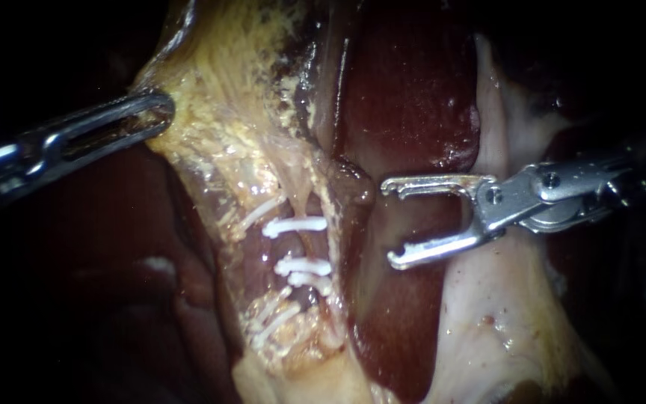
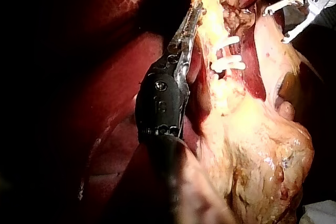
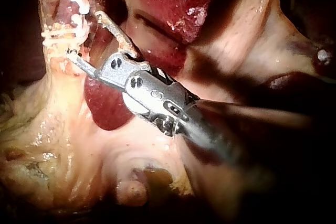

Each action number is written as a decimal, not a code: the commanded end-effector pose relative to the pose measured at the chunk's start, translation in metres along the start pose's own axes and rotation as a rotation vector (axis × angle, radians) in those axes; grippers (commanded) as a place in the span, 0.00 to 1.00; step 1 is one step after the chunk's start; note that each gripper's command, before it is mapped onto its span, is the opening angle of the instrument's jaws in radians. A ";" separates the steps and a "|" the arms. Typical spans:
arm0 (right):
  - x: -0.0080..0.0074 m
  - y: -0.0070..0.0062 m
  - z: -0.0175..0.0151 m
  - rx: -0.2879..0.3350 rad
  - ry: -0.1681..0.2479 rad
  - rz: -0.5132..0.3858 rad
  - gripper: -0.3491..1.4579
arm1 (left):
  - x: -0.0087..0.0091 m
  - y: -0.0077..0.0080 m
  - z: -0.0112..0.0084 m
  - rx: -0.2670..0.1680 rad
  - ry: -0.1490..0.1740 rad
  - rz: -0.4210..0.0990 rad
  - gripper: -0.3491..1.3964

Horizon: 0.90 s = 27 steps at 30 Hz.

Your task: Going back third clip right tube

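My left instrument [image 1: 158,112]: hand clamped on yellow fatty tissue [image 1: 218,82].
My right instrument [image 1: 388,223]: hand wide, empty, over the liver [image 1: 405,97].
Clips [image 1: 295,224]: three, white, across the tube [image 1: 302,245], near my right instrument.

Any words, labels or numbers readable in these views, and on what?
None can be read.
The tissue and the clips bear no writing.
Any marks on the left instrument or the right instrument are too small to read.
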 end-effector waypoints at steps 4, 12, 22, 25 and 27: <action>0.0000 0.0000 -0.0002 0.002 -0.001 0.000 0.52 | 0.0011 -0.0002 0.0023 0.010 0.014 0.004 0.00; -0.0001 -0.0001 -0.0004 0.003 -0.001 -0.006 0.52 | 0.0027 -0.0003 0.0063 0.015 0.031 0.011 0.00; 0.0002 -0.0001 -0.0005 0.004 -0.001 -0.005 0.52 | 0.0031 -0.0010 0.0071 0.020 0.034 0.012 0.00; 0.0002 -0.0001 -0.0005 0.003 0.002 -0.010 0.52 | 0.0031 -0.0010 0.0071 0.023 0.035 0.012 0.00; 0.0002 -0.0001 -0.0005 0.003 0.002 -0.010 0.52 | 0.0031 -0.0010 0.0071 0.024 0.035 0.012 0.00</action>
